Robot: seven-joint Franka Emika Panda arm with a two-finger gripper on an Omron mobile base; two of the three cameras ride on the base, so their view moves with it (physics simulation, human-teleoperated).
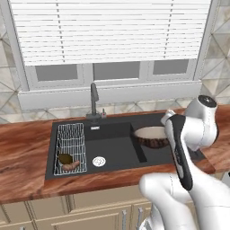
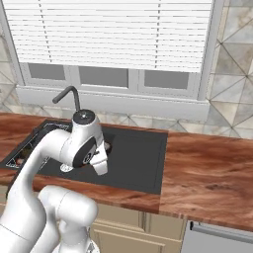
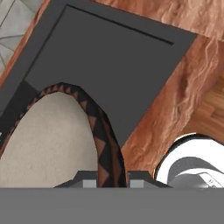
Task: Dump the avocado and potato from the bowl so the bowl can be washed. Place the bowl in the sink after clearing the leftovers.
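No readable text, label or number shows anywhere.

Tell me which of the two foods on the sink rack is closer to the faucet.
The avocado, the dark olive-green one. It lies on the white wire rack on the faucet side of the tan potato, which sits nearer the counter's front edge.

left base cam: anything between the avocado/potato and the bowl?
Left base view: the silver drain on bare black sink floor, between avocado, potato and bowl.

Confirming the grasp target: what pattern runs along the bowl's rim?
Dark band with brown triangles on the bowl rim; hand view.
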